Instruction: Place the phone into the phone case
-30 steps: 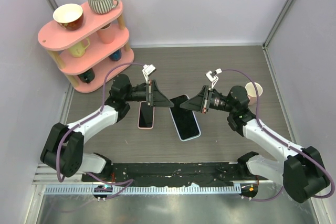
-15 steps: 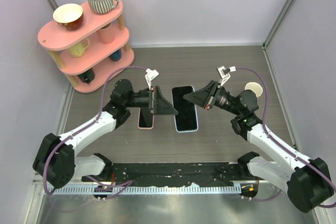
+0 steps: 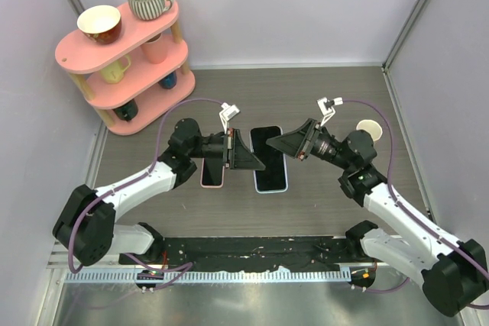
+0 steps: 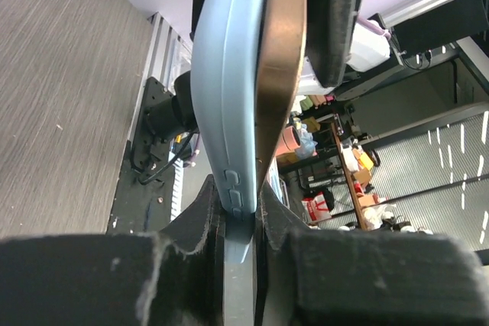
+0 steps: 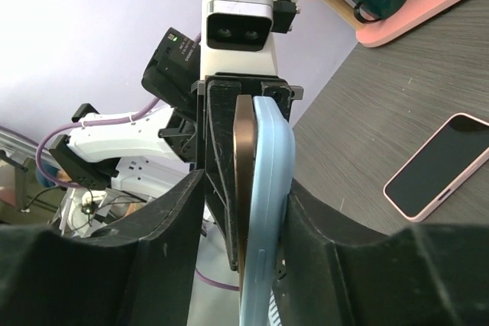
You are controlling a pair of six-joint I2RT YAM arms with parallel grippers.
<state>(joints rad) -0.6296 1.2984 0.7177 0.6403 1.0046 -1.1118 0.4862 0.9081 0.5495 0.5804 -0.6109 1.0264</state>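
The phone (image 3: 269, 167), dark screen up, is held in the air, partly in the light-blue phone case (image 3: 286, 181) over mid table between both arms. My left gripper (image 3: 258, 163) is shut on the case's edge; in the left wrist view (image 4: 243, 204) the blue case (image 4: 225, 74) is pinched and the phone's bronze side (image 4: 281, 51) bulges out of it. My right gripper (image 3: 277, 143) straddles the other side. In the right wrist view (image 5: 246, 182) one finger (image 5: 344, 257) touches the case (image 5: 273, 188). The other finger (image 5: 153, 250) stands a little apart from the phone's edge (image 5: 243, 158).
A second phone in a pink case (image 3: 212, 172) lies flat just left of the held one and shows in the right wrist view (image 5: 439, 162). A pink shelf (image 3: 122, 51) with mugs stands back left. A paper cup (image 3: 370, 130) sits right. A black mat (image 3: 252, 250) lines the near edge.
The phone and case have swung from a slant to straight and shifted slightly back. Both grippers moved with it; the left one has pushed further right onto the case edge.
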